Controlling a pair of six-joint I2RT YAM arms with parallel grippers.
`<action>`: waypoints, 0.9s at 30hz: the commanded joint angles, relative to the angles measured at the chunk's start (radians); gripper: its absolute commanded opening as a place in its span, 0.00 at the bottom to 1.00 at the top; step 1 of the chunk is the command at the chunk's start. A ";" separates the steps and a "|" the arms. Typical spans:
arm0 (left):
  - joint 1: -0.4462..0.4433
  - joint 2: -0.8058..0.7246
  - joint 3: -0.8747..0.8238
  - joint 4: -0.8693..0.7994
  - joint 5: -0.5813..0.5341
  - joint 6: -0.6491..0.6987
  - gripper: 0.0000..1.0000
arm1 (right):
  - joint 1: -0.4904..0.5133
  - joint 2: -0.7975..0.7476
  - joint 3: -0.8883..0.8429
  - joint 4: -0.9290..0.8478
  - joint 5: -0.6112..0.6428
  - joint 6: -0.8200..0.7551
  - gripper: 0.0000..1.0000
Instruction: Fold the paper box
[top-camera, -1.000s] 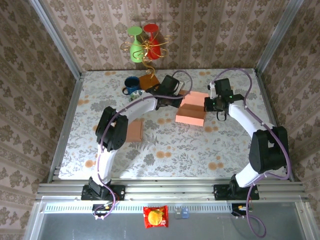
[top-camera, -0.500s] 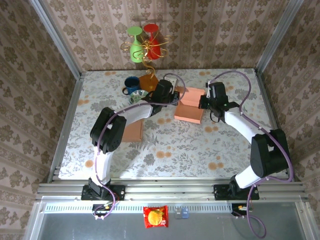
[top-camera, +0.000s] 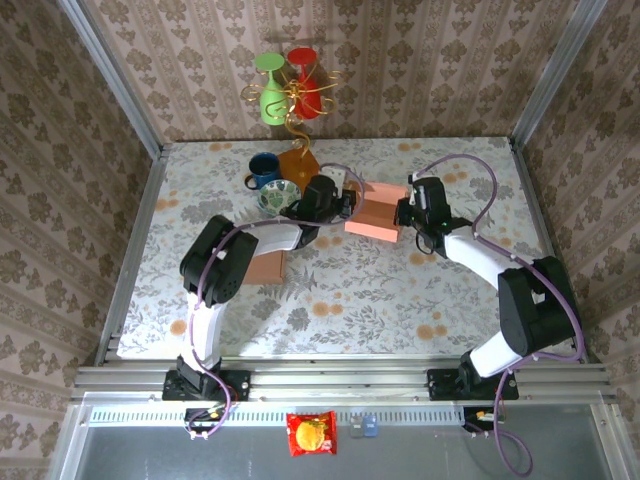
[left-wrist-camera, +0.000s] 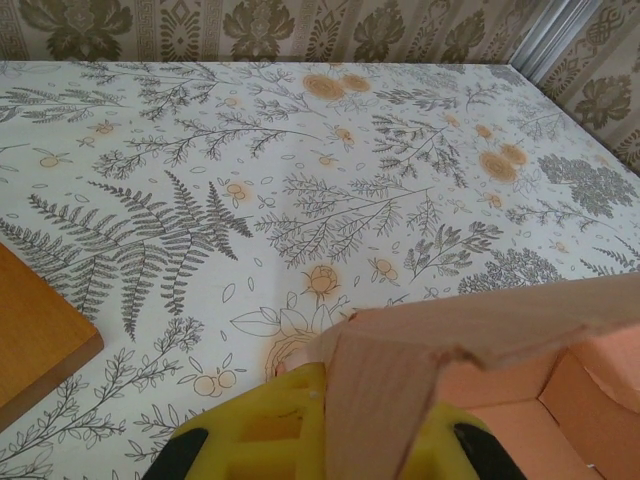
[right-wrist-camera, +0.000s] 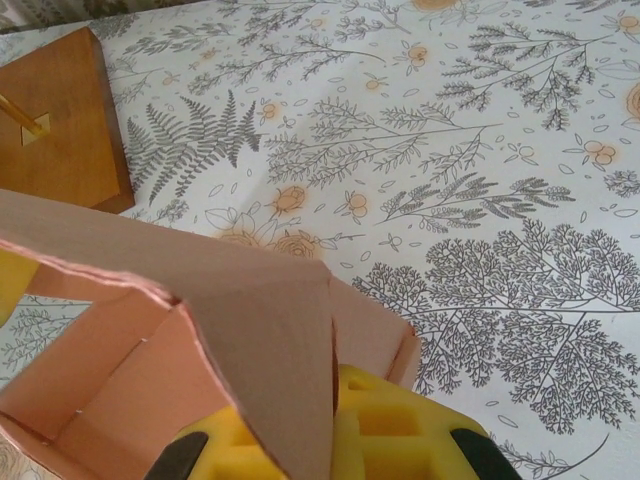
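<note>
left claw (top-camera: 343, 204) and right claw (top-camera: 404, 212), each pinching the paper box (top-camera: 372, 219), have drawn closer together.

Your top camera sits above and behind the arm bases, looking down and forward over the whole flowered table (top-camera: 400, 290) to the papered back wall (top-camera: 400, 70). Your left wrist camera rides low and very near the tabletop, facing a metal corner post (left-wrist-camera: 565, 35). Your right wrist camera is equally close, tilted down, with the wooden base (right-wrist-camera: 60, 120) at its upper left. All three views share one thing — the paper box (top-camera: 372, 210), which looms large along the bottom of both wrist views.
</note>
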 joint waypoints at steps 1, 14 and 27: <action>-0.020 -0.037 -0.028 0.085 0.061 -0.029 0.00 | 0.024 -0.005 -0.030 0.028 0.012 0.013 0.00; -0.060 -0.072 -0.094 0.051 -0.041 0.029 0.00 | 0.037 -0.074 -0.007 -0.160 0.066 0.131 0.30; -0.123 -0.068 -0.123 0.058 -0.189 0.060 0.00 | 0.038 -0.360 -0.102 -0.351 -0.133 0.751 0.77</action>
